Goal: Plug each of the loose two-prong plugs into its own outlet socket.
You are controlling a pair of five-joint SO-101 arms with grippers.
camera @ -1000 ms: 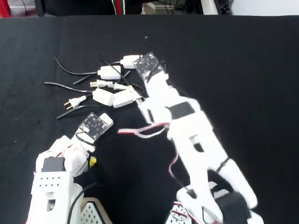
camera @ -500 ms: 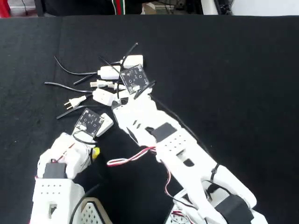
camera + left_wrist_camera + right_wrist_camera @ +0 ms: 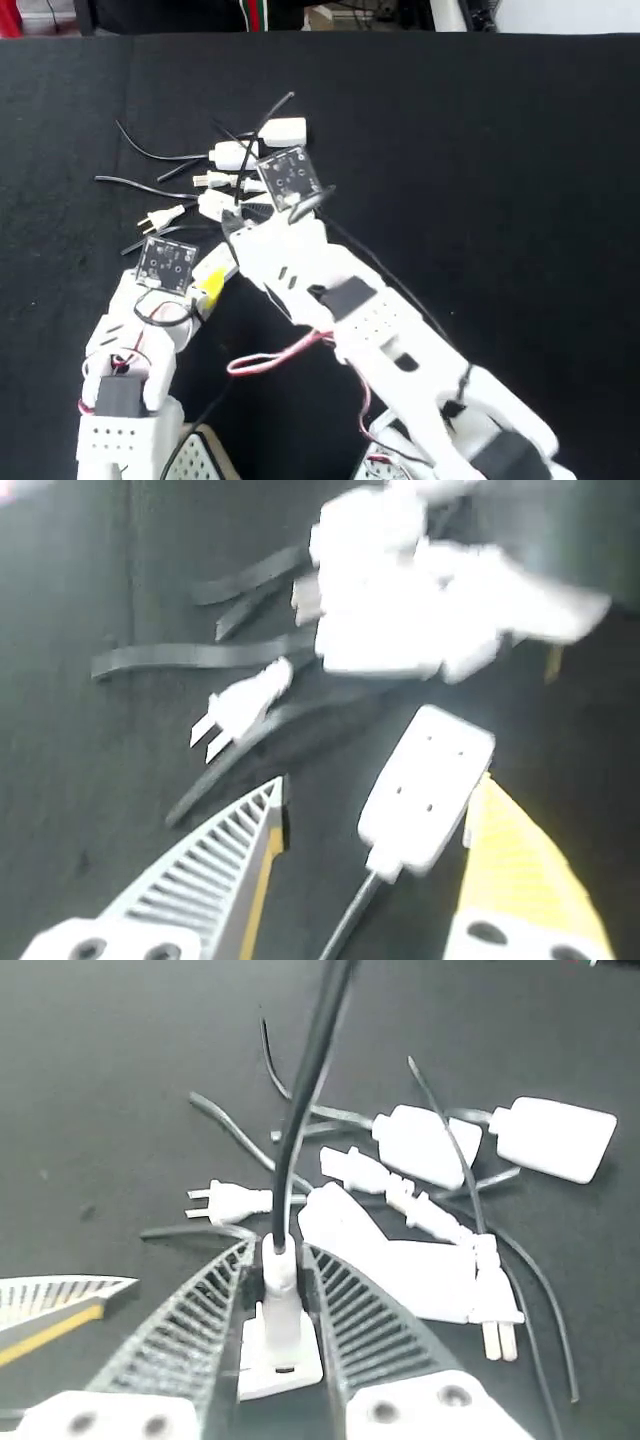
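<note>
Bunched plugs and sockets (image 3: 238, 170) on the black surface (image 3: 480, 150), both arms at them.
High view: the left arm (image 3: 130, 345) and right arm (image 3: 370, 315) end side by side at the bunch's near edge. Left wrist view: the left tool (image 3: 380, 782) gapes wide around an outlet socket (image 3: 428, 785), and a loose plug (image 3: 240, 702) lies near. Right wrist view: the right tool (image 3: 277, 1252) is narrow, clamped on a white corded piece (image 3: 280, 1345).
</note>
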